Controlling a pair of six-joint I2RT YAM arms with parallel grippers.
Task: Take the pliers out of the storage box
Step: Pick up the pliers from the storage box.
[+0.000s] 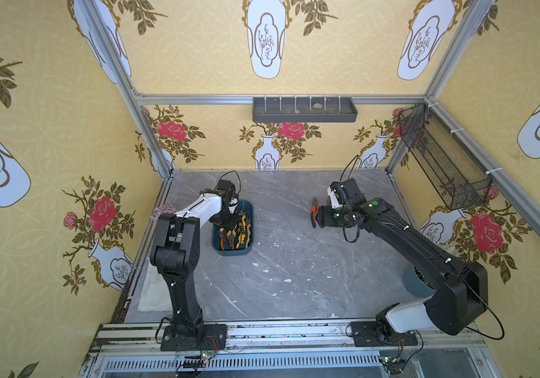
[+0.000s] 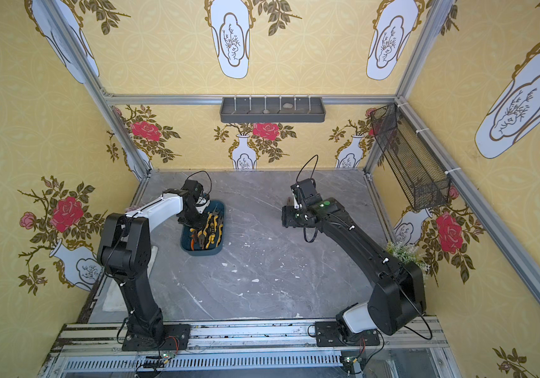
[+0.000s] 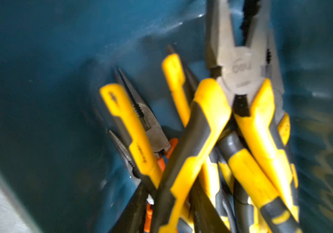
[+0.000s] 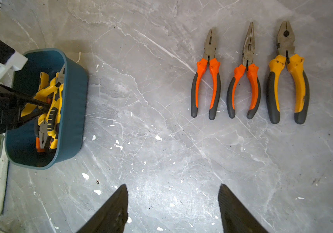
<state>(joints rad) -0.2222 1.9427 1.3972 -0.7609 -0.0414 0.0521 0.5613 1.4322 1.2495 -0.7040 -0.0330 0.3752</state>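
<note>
Right gripper (image 4: 172, 207) fingers sit closest to the lens, spread wide with nothing between them, over the bare grey marble table (image 4: 141, 100). Past them three tools lie in a parallel row, not touching: orange-handled combination pliers (image 4: 209, 50), orange-handled long-nose pliers (image 4: 248, 53) and yellow-handled combination pliers (image 4: 285, 46). In a top view this row is at about 2 o'clock from table centre, mostly hidden under the arm.

Storage box (image 1: 233, 251) is at roughly 10 o'clock and holds the remaining pliers (image 3: 212, 121), crossed in a heap. Left gripper (image 4: 48, 107) is down inside it with its tips among the yellow handles. Jaws look narrow; can't tell if they are clenched on a handle.

Risks, as I judge them:
- The handles interlock, so lifting one could drag its neighbours up or tip the light tub.
- A pinch on a tapered, slick handle may slip.
- A held pair could swing open at the pivot.

Writing: there is a stamped logo on the top pliers' joint (image 3: 240, 68) and embossed text on one handle. Both are too blurred to read.
</note>
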